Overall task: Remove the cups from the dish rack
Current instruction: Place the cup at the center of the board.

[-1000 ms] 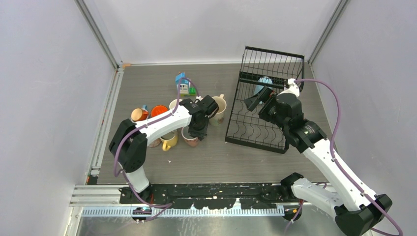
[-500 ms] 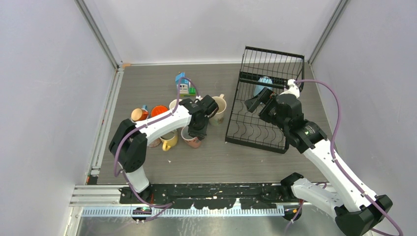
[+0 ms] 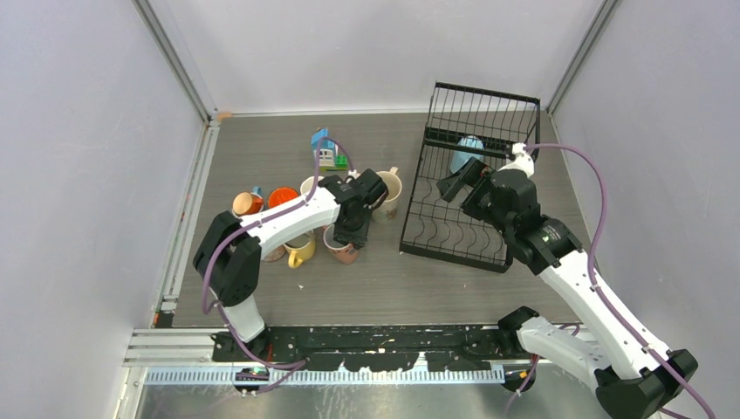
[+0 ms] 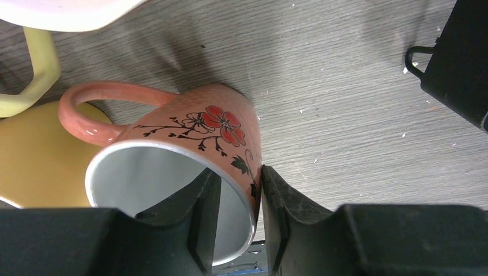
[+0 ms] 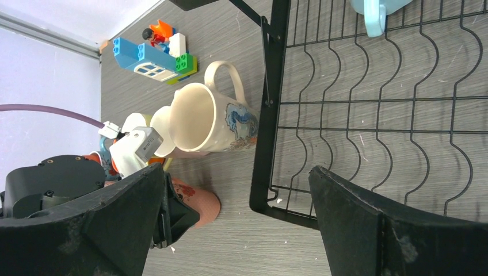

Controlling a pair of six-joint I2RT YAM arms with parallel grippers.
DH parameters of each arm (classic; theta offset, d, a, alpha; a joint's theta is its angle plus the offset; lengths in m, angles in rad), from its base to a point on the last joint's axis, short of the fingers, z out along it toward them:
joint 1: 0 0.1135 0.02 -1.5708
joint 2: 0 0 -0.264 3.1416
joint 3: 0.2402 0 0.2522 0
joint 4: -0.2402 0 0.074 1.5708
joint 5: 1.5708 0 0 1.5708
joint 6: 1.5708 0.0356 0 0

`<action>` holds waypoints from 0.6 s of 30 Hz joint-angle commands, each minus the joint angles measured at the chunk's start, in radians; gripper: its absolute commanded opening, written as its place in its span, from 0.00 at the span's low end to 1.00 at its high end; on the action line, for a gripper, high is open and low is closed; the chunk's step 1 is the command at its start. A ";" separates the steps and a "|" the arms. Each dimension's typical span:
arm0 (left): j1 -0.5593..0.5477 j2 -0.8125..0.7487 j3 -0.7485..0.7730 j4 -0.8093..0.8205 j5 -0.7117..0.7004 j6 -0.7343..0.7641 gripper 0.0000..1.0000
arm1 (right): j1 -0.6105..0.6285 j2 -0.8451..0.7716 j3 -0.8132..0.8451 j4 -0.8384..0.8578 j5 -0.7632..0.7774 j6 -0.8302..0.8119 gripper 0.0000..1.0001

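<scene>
Right fingers edged nearer blue cup, spread apart, left fingers parted around pink cup rim

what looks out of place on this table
The toy block house stands out: a blue, white and green brick toy on the table behind the mugs, the only thing there that is not dishware. The left gripper is opening around the rim of the pink mug. Nothing looks spilled or broken.

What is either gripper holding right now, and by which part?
The left gripper holds nothing, its fingers parted around the salmon-pink flowered ceramic mug's rim wall, one finger inside, one outside. The right gripper is open, holding nothing.
</scene>
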State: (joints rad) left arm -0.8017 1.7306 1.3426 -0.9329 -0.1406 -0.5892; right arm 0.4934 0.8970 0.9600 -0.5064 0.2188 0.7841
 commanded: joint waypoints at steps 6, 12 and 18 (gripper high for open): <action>-0.013 -0.001 -0.013 -0.009 -0.080 0.011 0.36 | -0.003 -0.060 -0.041 0.007 0.051 -0.016 1.00; -0.015 -0.002 -0.048 -0.008 -0.119 0.005 0.36 | -0.003 -0.078 -0.063 0.013 0.052 -0.010 1.00; -0.016 0.003 -0.070 -0.009 -0.143 0.000 0.37 | -0.003 -0.093 -0.080 0.017 0.054 -0.005 1.00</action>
State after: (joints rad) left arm -0.8207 1.7306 1.2877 -0.9321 -0.2184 -0.5915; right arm 0.4934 0.8295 0.8875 -0.5095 0.2462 0.7830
